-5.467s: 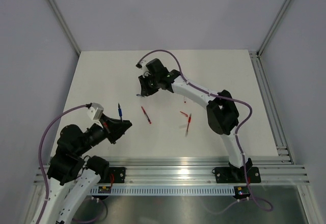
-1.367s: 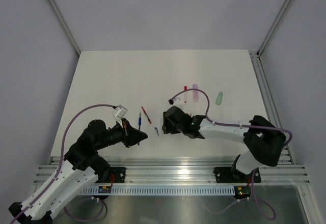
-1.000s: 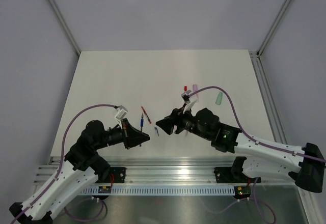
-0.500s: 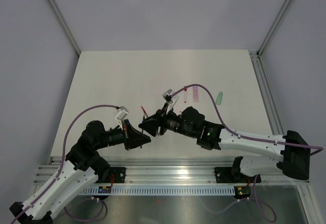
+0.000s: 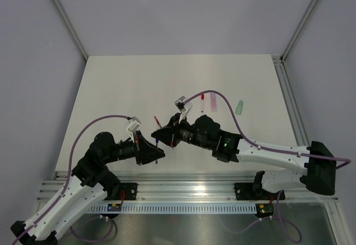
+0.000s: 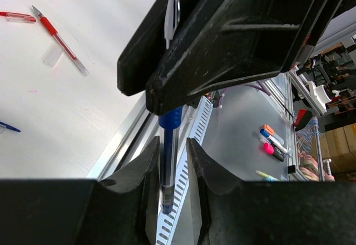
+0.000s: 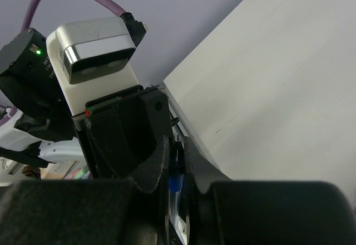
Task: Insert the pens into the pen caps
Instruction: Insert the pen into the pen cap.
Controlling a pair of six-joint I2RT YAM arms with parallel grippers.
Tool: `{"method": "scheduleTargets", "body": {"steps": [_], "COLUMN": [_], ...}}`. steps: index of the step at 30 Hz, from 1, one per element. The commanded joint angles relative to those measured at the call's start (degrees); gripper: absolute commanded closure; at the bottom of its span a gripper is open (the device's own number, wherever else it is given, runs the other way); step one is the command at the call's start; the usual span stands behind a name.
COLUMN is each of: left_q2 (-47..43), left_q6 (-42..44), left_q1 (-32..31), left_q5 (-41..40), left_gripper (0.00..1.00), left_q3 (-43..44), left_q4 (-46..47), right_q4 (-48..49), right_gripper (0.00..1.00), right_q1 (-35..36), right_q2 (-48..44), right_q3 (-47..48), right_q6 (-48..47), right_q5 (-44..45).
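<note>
- Right gripper [image 7: 177,151]: fingers pressed together on the cap [image 6: 169,117] end of the blue pen [image 6: 168,166]. The pen is held off the table [image 5: 111,89], over its near part, between the two grippers.
- Left gripper [image 6: 171,145]: jaws slightly parted round the clear barrel, with a thin gap on each side. It seems to cradle the pen, not pinch it.
- The cap's pale clip [image 6: 172,11] shows past the right fingers. How far the cap is seated I cannot tell.
- Handling, as I judge it: the pen is light, stiff and thin, and its smooth barrel may slip or twist between hard pads. The cap is tiny and will go on only in line with the barrel, with a firm push along the axis.
- Best hold: one gripper on the barrel near mid-length, the other across the cap's sides, with the clip kept free.
- Arms: both reach inward, meeting nose to nose ahead of the left base. The right arm stretches far across; the left is folded.
- A red pen [image 6: 58,42] lies on the table nearby. The pink pen [image 5: 213,103] and green pen [image 5: 240,107] lie well apart to the right.
</note>
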Motion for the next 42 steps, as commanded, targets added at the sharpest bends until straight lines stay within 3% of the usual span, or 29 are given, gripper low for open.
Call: {"method": "scheduleTargets", "body": {"steps": [1, 5, 20, 31, 33, 35, 37, 41, 42], "left_q2": [-0.23, -0.14, 1.00, 0.83, 0.74, 0.74, 0.39, -0.32, -0.23], "left_q6": [0.30, 0.13, -0.75, -0.93, -0.75, -0.14, 0.48, 1.35, 2.58], "left_q1": [-0.28, -0.19, -0.19, -0.28, -0.28, -0.19, -0.19, -0.19, -0.19], "left_q5": [1.78, 2.13, 3.98, 3.98, 3.89, 3.28, 2.05, 1.08, 0.73], "left_gripper": [0.73, 0.71, 0.77, 0.79, 0.81, 1.00, 1.00, 1.00, 1.00], "left_q3": [1.02, 0.85, 0.23, 0.06, 0.23, 1.02, 1.28, 2.16, 3.47], "left_q4": [2.25, 2.60, 4.62, 4.62, 4.45, 3.31, 2.25, 0.50, -0.47], "right_q4": [-4.75, -8.02, -0.55, -0.28, 0.24, 0.51, -0.72, -1.07, -1.95], "right_gripper": [1.00, 1.00, 1.00, 1.00, 1.00, 1.00, 0.94, 0.55, 0.41], "right_q1": [0.52, 0.43, 0.43, 0.52, 0.52, 0.43, 0.44, 0.43, 0.43], "right_q2": [-2.19, -2.90, -0.88, -2.02, -2.37, -2.72, -2.90, -4.13, -4.39], "right_q3": [1.57, 2.46, 1.93, 1.84, 1.06, 0.79, 0.96, 0.43, 0.96], "right_q6": [-1.98, -3.13, 2.32, 2.67, 3.02, 3.29, 3.20, 2.67, 2.06], "right_q5": [1.77, 2.73, 0.01, 1.07, 1.86, 1.86, 1.60, 1.51, 1.51]}}
